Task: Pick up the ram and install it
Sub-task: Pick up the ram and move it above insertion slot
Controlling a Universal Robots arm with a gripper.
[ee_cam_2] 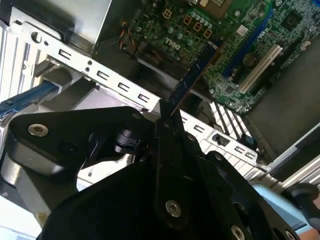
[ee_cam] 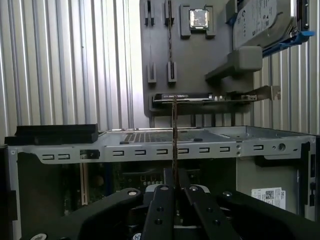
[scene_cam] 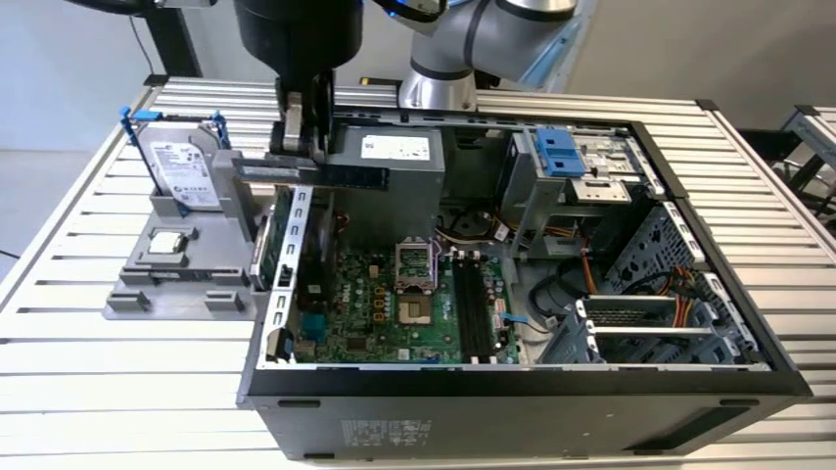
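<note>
On the surface, at the edge on the exterior view's left, a grey holder carries an upright hard drive and a processor. The end effector is clamped on the ram, above the holder-side wall of the open computer case. The second wrist view shows the ram over the motherboard; the first wrist view shows it edge-on.

From my station I see a slatted metal table carrying an open computer case and, just beside it toward the exterior view's left, a grey parts holder.
</note>
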